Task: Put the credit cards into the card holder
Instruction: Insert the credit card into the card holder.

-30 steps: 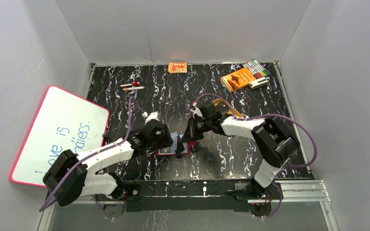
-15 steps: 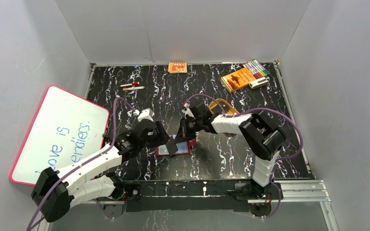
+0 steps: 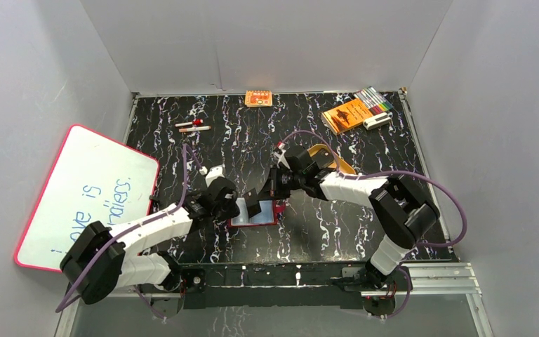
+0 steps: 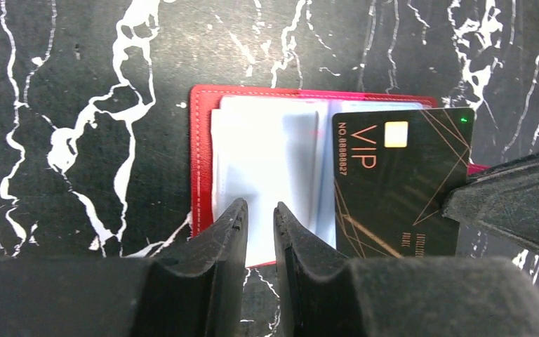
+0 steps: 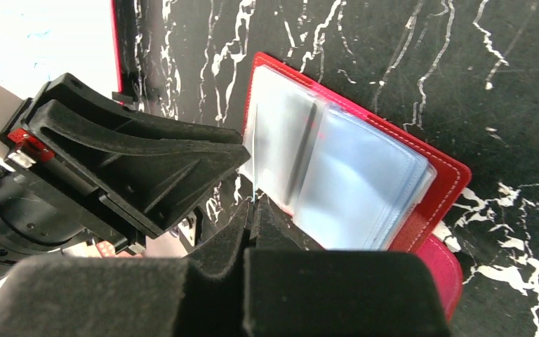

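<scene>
The red card holder (image 3: 254, 219) lies open on the black marbled table, pale clear sleeves (image 4: 267, 154) facing up. My right gripper (image 3: 265, 199) is shut on a black credit card (image 4: 400, 182) marked VIP and holds it over the holder's right half. In the right wrist view this card shows edge-on as a thin line above the right gripper (image 5: 255, 203). My left gripper (image 4: 260, 210) hangs over the near edge of the left sleeve. Its jaws stand a narrow gap apart, with nothing showing between them. Its black fingers (image 5: 147, 161) point at the holder (image 5: 449, 175) from the left.
A whiteboard (image 3: 84, 193) leans off the table's left edge. An orange booklet (image 3: 346, 114), a marker set (image 3: 374, 100) and a small orange box (image 3: 258, 98) sit along the back. Two pens (image 3: 191, 126) lie at back left. A tan tray (image 3: 325, 151) peeks out behind the right arm.
The left gripper's jaws have narrowed a lot and it has barely shifted, still over the left sleeve. The right gripper still holds the card over the holder.
</scene>
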`<state>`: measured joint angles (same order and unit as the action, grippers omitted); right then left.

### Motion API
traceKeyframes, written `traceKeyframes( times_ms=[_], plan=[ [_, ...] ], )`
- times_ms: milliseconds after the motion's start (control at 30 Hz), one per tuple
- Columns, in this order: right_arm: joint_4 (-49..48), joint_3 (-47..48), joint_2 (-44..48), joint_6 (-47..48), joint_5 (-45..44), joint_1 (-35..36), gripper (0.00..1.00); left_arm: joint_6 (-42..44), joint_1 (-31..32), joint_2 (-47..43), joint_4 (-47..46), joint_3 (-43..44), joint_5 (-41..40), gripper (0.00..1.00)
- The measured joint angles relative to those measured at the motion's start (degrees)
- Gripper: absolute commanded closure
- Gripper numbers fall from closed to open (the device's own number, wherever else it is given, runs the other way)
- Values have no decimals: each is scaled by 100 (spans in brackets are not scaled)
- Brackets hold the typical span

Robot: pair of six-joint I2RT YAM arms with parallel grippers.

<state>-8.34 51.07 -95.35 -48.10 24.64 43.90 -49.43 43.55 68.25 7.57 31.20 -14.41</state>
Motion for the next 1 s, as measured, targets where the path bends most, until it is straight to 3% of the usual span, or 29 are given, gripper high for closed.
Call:
traceKeyframes(
  times_ms=[1000],
  plan=[
    [-297,-457,-160,-466,-192,0,100,-402,-66,-326,363,-348,-481,82]
  ],
)
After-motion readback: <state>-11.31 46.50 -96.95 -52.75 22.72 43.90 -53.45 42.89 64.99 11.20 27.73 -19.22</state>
